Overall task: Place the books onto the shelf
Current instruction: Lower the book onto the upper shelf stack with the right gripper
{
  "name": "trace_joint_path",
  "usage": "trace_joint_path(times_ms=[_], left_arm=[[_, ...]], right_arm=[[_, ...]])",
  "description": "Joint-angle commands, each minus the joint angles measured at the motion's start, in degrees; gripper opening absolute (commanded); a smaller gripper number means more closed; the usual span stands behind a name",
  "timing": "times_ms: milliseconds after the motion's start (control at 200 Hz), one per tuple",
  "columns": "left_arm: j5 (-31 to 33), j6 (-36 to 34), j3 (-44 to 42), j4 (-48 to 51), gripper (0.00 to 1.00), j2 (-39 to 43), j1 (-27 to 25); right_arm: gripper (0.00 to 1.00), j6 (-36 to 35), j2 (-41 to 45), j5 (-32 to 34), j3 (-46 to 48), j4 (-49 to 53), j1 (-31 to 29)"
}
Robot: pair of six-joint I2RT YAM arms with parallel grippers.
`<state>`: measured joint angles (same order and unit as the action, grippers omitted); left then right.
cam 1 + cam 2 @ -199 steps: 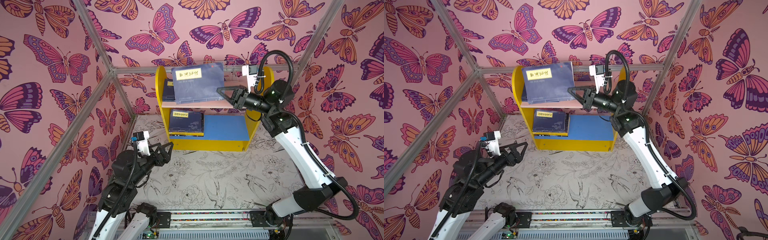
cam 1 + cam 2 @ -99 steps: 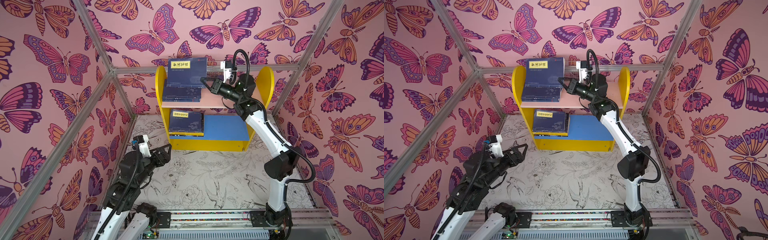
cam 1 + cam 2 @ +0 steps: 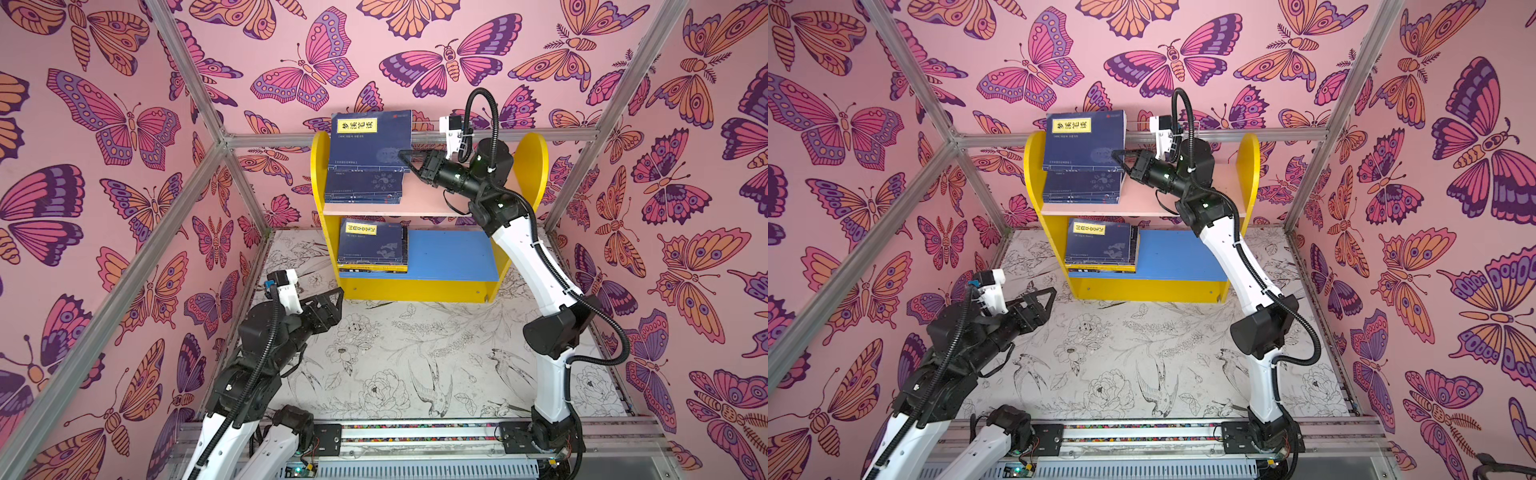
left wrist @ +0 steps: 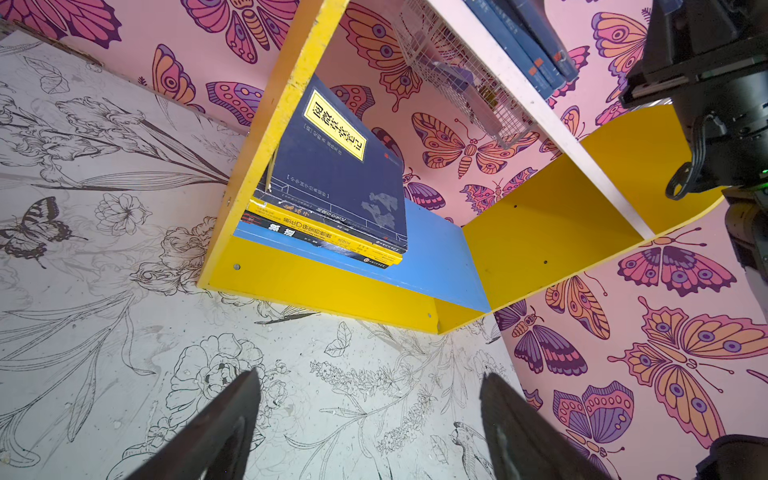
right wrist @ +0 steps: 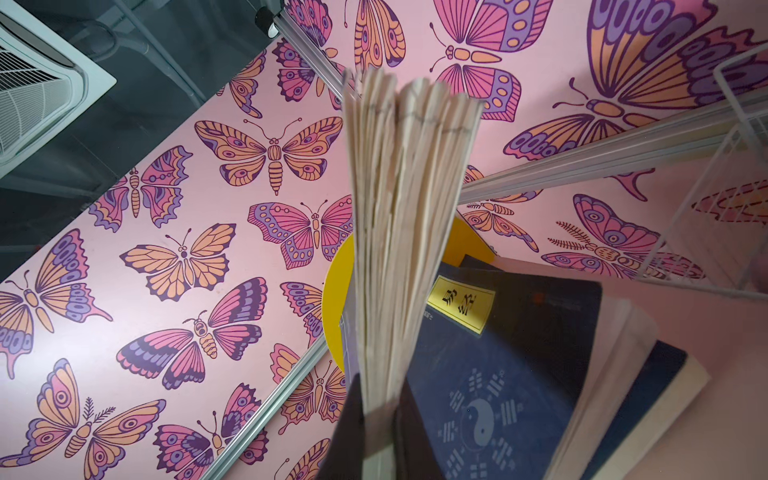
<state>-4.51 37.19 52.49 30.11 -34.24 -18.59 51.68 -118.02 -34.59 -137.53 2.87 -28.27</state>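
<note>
My right claw (image 3: 409,160) is clenched on the page edge of a navy book (image 3: 371,139), which I hold above the stack of navy books (image 3: 365,189) on the pink upper board (image 3: 432,199) of the shelf (image 3: 528,166). In the right wrist view the clamped pages (image 5: 409,208) fan out from the claw (image 5: 380,436), and the stack's top cover (image 5: 498,365) with its yellow label lies just beside and below them. In both top views the held book stands raised toward the back wall (image 3: 1142,62), its lower edge over the stack, on the shelf's left half.

My left claw (image 3: 332,303) is released, jaws wide apart, hovering over the table (image 3: 395,353) in front of the shelf's left side panel (image 3: 322,187). The left wrist view shows both fingers (image 4: 220,424) spread with only the table between them.

A second stack of books (image 3: 372,247) lies flat on the blue lower board (image 3: 453,253), against the left side panel; yellow spines show beneath its navy top cover (image 4: 340,166). A white wire basket (image 4: 453,66) sits behind the shelf.

The table carries a black-line print of flowers and birds. Pink walls with butterfly print (image 3: 104,166) enclose it on three sides, framed by metal rails (image 3: 519,135).
</note>
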Motion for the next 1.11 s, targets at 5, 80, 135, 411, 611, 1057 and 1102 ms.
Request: trace_joint_path(times_ms=[5, 80, 135, 411, 611, 1057, 1102], left_arm=[[-0.14, 0.34, -1.16, 0.74, 0.85, 0.31, 0.35], [-0.13, 0.35, -1.25, 0.74, 0.85, 0.4, 0.39], [-0.23, 0.25, -1.27, 0.79, 0.85, 0.49, 0.29], [-0.23, 0.78, -1.93, 0.83, 0.85, 0.51, 0.31], [-0.41, 1.38, -2.37, 0.67, 0.85, 0.4, 0.32], [-2.29, 2.98, -3.4, -0.4, 0.85, -0.21, 0.39], [-2.47, 3.13, -3.44, -0.49, 0.85, -0.3, 0.32]], right_arm=[[0.0, 1.05, -1.84, -0.85, -2.44, 0.26, -1.3], [0.0, 0.66, -2.38, -0.96, -3.2, 0.76, -1.68], [0.0, 0.15, -2.65, -0.73, -3.43, 1.47, -1.96], [0.05, -2.93, -3.47, 0.64, -4.75, 5.84, -2.62], [0.21, -6.16, -2.79, 2.22, -5.55, 8.42, -3.19], [0.06, -3.83, -1.46, -0.26, -4.44, 6.36, -3.21], [0.06, -2.65, -0.96, -0.39, -3.4, 4.85, -3.18]])
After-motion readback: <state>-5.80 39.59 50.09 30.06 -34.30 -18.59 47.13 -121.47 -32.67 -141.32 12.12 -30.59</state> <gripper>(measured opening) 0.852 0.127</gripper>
